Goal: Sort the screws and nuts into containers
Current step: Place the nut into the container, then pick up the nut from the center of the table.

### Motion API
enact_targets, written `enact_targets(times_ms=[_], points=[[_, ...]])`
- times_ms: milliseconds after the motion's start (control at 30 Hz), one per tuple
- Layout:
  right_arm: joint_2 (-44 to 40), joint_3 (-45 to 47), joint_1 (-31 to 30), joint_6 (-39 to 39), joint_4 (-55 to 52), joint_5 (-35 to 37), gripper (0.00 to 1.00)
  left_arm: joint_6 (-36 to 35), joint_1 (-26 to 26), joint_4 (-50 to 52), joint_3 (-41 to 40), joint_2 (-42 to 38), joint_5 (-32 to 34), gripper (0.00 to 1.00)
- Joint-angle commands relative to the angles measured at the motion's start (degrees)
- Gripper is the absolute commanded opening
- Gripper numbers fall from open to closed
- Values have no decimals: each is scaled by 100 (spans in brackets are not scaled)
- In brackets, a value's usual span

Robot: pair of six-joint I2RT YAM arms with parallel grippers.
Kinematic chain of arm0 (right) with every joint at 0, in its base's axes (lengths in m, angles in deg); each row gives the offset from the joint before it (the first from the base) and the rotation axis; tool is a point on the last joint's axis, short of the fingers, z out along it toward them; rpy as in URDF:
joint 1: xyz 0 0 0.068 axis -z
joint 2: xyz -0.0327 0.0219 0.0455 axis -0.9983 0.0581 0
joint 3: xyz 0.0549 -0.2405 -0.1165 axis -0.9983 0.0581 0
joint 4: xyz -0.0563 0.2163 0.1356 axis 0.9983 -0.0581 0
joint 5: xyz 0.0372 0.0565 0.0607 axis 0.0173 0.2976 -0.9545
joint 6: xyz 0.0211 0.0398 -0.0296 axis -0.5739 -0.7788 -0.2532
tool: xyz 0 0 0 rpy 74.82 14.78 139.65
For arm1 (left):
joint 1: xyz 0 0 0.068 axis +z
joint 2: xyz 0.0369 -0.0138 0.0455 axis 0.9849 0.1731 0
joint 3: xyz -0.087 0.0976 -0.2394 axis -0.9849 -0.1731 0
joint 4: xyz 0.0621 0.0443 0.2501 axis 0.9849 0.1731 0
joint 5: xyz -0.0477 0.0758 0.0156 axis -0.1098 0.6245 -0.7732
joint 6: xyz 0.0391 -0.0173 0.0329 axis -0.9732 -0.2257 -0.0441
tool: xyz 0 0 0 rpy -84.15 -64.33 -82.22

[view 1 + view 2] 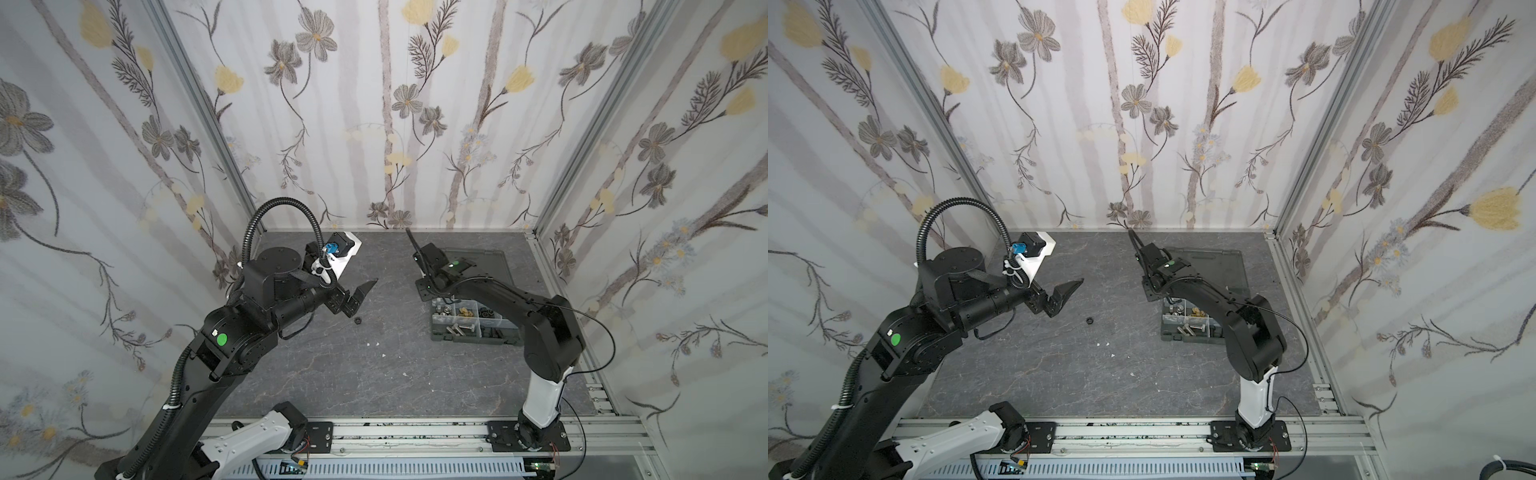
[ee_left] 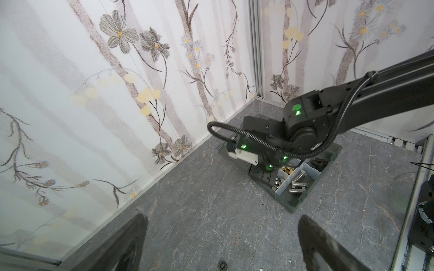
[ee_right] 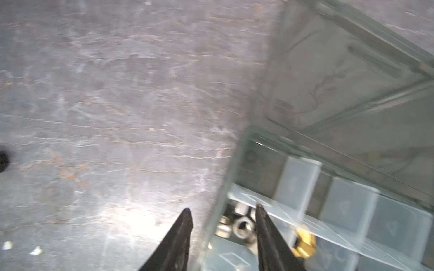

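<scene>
Your left gripper [image 1: 360,296] hung over the table [image 1: 374,374]. Its jaws were wide apart and had nothing in them. Near it, one black nut [image 1: 356,320] lay flat on the table, all alone and well apart from the box [image 1: 473,341].

I think that nut was hard, light and smooth, so it could slide away or pop out of a pinch. It looked best to come straight down on it. You would pinch it by two flat sides, with the fingertips low at the table.

Over to the right, the box sat with its lid [image 1: 490,266] lying open. Silver screws [image 2: 298,185], brass nuts [image 2: 287,169] and silver nuts [image 3: 244,228] lay in their own little spaces. Your right gripper [image 3: 222,208] was over the box edge, jaws apart, holding nothing.
</scene>
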Motion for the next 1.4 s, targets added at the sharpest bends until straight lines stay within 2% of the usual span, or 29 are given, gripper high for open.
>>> enact_targets(times_ms=[0, 167, 367, 633, 933, 1133, 1367], points=[[616, -681, -423, -67, -215, -184, 46, -65, 5, -122, 14, -48, -52, 100], [1771, -2214, -1060, -9, -442, -559, 49, -74, 3, -153, -57, -122, -39, 100], [2879, -3621, -1358, 9, -773, -1031, 54, -91, 5, -190, -131, -200, -42, 100], [3084, -3690, -1421, 43, -731, -1024, 56, -89, 4, -222, -163, -210, -77, 100], [3242, -3693, -1535, 53, -763, -907, 54, -83, 5, -198, -145, -219, -95, 100], [3348, -3692, -1574, 80, -829, -856, 49, -82, 9, -174, -136, -242, -94, 100], [3398, -3693, -1577, 124, -816, -830, 34, -83, 4, -197, -142, -228, -86, 100]])
